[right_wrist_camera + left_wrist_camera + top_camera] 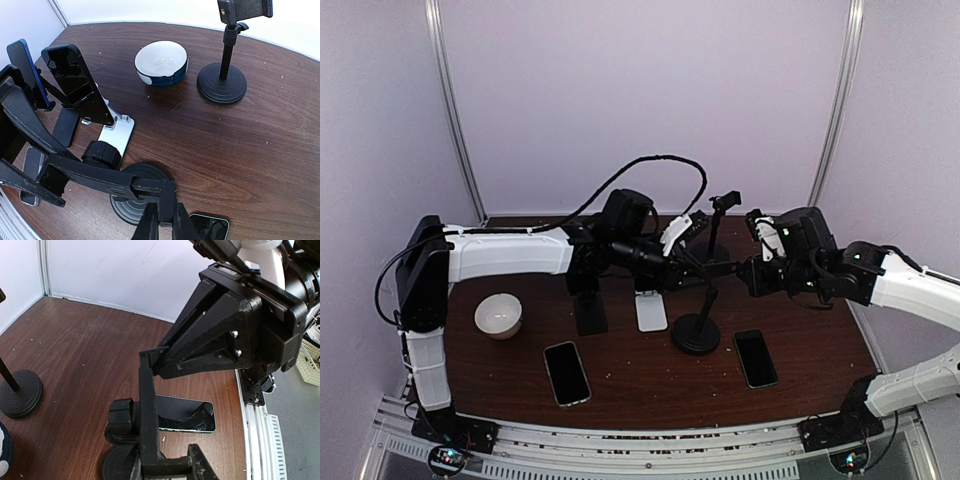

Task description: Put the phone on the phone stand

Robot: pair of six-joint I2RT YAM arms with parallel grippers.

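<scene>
The phone stand has a round black base (696,335), a short pole and a black clamp (90,175) on top. My left gripper (705,268) is shut on the clamp's near end (149,405). My right gripper (166,215) is shut on the tab at the clamp's far end (190,192). Both grippers hold the clamp above the base. A dark phone (756,357) lies flat on the table just right of the base, with nothing holding it. It also shows beyond the clamp (185,415). A second phone (567,372) lies flat at the front left.
A black folding stand (588,310) and a silver one (650,310) stand left of the base. A blue phone (22,65) leans by the black one. A white bowl (498,315) sits at the left. Another round-base pole stand (222,75) stands at the back middle.
</scene>
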